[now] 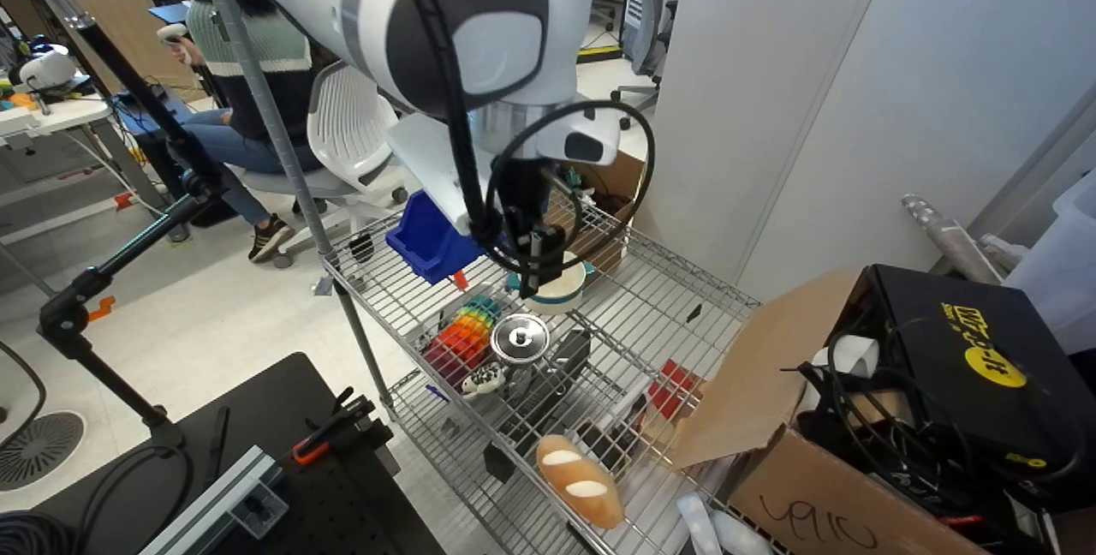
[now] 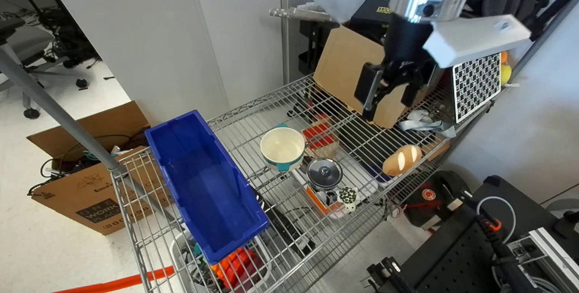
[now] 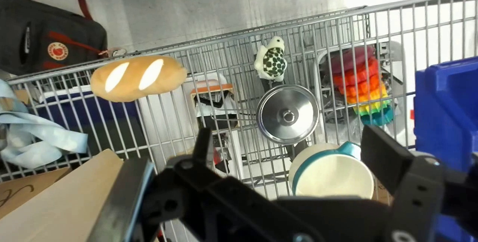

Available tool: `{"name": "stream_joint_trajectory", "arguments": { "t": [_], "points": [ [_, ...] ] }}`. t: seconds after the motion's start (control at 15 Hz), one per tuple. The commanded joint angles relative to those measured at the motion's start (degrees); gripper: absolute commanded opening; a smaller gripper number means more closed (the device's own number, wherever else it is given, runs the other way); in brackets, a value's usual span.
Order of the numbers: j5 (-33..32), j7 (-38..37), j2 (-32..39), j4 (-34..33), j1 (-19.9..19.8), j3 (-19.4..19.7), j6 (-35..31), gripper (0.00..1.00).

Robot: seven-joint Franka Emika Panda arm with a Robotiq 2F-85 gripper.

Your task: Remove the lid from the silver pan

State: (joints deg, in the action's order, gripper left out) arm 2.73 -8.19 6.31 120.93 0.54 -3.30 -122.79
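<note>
Gleaming, the round metal lid (image 3: pixel 287 115) caps the silver pan (image 2: pixel 323 188), the end effector (image 2: pixel 388 106) hanging spread.

Bread (image 3: pixel 133 77) and toy turtle (image 3: pixel 274 62) lie on shelving (image 3: pixel 422 0).

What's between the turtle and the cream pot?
The lid. In the wrist view and in both exterior views it lies between the turtle and the cream pot.

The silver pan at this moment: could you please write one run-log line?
gripper: open, empty | lid: on silver pan, ungripped | removal: not done
</note>
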Motion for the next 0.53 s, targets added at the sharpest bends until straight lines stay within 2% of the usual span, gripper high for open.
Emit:
{"name": "stream_joint_trajectory", "arguments": {
  "t": [0.0,0.47],
  "points": [
    [-0.31,-0.68,10.38,-6.65,0.91,0.73,-2.54,1.00],
    [-6.32,-2.87,23.21,-11.20,3.86,2.78,-11.56,1.00]
  ]
}}
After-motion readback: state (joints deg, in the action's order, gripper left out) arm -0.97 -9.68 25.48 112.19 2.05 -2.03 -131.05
